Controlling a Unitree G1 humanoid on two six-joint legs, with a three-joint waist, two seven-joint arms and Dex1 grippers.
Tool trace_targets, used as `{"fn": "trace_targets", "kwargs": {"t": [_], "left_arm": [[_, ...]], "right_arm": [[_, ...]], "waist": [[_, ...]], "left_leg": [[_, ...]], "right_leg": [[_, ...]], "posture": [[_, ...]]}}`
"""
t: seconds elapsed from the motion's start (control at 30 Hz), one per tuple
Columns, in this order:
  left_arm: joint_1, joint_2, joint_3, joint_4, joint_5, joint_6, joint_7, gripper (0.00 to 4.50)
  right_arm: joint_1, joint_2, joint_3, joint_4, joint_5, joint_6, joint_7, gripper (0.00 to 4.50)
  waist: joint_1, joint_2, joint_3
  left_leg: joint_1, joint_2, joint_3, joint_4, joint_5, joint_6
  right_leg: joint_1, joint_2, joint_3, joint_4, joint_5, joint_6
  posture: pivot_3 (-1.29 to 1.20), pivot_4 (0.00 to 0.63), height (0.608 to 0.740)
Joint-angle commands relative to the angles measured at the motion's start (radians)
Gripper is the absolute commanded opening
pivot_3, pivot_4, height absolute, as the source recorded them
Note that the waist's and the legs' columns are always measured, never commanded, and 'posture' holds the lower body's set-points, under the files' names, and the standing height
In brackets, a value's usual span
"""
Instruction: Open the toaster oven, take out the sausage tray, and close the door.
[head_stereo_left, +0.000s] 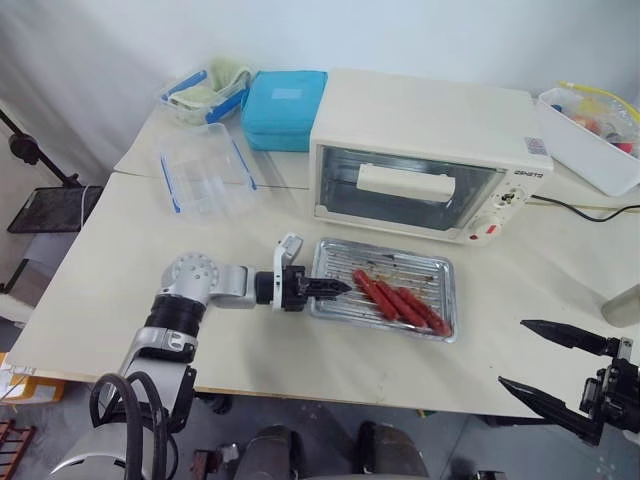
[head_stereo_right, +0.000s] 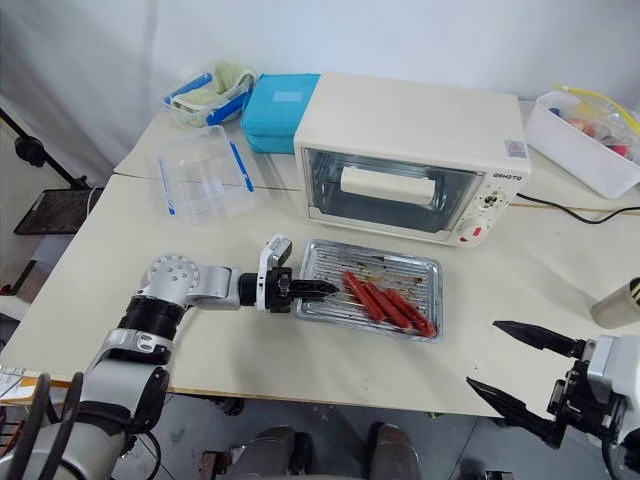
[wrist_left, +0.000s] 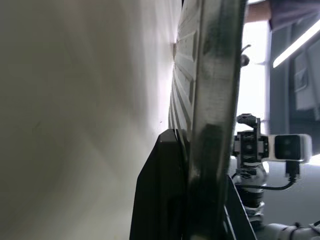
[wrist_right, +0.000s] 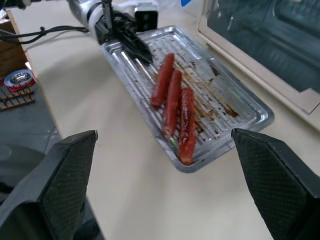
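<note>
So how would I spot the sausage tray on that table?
Find the cream toaster oven at the table's back. On the table just in front of its door lies a shallow silver tray holding three red sausages. It is metal, unlike the clear plastic boxes to the oven's left.

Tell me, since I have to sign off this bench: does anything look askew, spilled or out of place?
Nothing spilled. The sausage tray sits tilted, its left end off the table, slightly skewed to the toaster oven, its bed smeared brown. The left gripper is shut on its rim. The door is closed.
</note>
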Motion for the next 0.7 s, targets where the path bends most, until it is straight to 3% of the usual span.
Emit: {"fn": "trace_targets", "kwargs": {"t": [0.03,0.17,0.5,0.67,0.7], "left_arm": [[0.000,-0.013,-0.023,0.019,0.095,0.019,-0.063,0.00],[0.011,-0.016,-0.001,0.008,0.165,0.031,-0.078,0.00],[0.110,0.075,0.083,-0.187,0.238,0.062,-0.096,3.08],[0.316,0.285,0.022,-0.489,0.362,-0.282,-0.328,4.47],[0.362,0.327,0.013,-0.531,0.397,-0.372,-0.385,4.47]], "right_arm": [[0.017,0.012,-0.036,-0.002,-0.004,-0.023,-0.001,4.49],[0.012,0.013,-0.022,-0.003,-0.007,-0.024,-0.010,4.49],[-0.066,0.000,0.052,0.034,-0.025,-0.019,-0.016,4.50],[-0.099,-0.012,0.067,0.085,-0.037,-0.027,0.007,4.50],[-0.107,-0.015,0.069,0.100,-0.040,-0.030,0.015,4.50]], "waist": [[0.000,0.000,0.000],[-0.001,0.001,-0.001],[-0.010,0.001,0.000],[-0.019,0.001,-0.001],[-0.020,0.001,-0.001]], "left_leg": [[0.000,0.000,0.000,0.000,0.000,0.000],[0.002,0.000,0.000,0.000,0.000,0.000],[0.002,0.003,0.002,-0.003,0.000,-0.001],[0.006,0.004,0.004,-0.004,0.000,-0.003],[0.007,0.004,0.005,-0.004,0.000,-0.003]], "right_leg": [[0.000,0.000,0.001,0.000,0.000,0.000],[0.001,-0.001,0.002,-0.001,0.000,0.001],[-0.002,0.001,0.004,0.001,0.000,0.000],[-0.002,0.001,0.010,0.003,-0.001,-0.001],[-0.001,0.001,0.011,0.003,-0.001,-0.002]], "posture": [[0.00,0.150,0.740],[0.00,0.150,0.740],[0.00,0.150,0.740],[0.00,0.150,0.740],[0.00,0.150,0.740]]}}
